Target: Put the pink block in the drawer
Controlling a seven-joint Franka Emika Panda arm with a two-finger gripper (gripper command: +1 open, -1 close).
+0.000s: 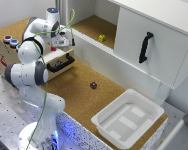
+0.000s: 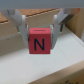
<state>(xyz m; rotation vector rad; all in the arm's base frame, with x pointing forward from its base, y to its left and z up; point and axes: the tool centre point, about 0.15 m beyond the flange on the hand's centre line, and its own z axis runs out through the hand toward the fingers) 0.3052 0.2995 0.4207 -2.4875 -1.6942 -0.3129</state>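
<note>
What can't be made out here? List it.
- Drawer inside: exterior view, arm covers most of it.
- Gripper fingertips: wrist view, behind the pink block.
- Purple block and yellow block: exterior view, too small for markings.

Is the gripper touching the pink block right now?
Touching. In the wrist view, the gripper has a finger pressed against each side of the pink block, with no gap visible, holding it up.
</note>
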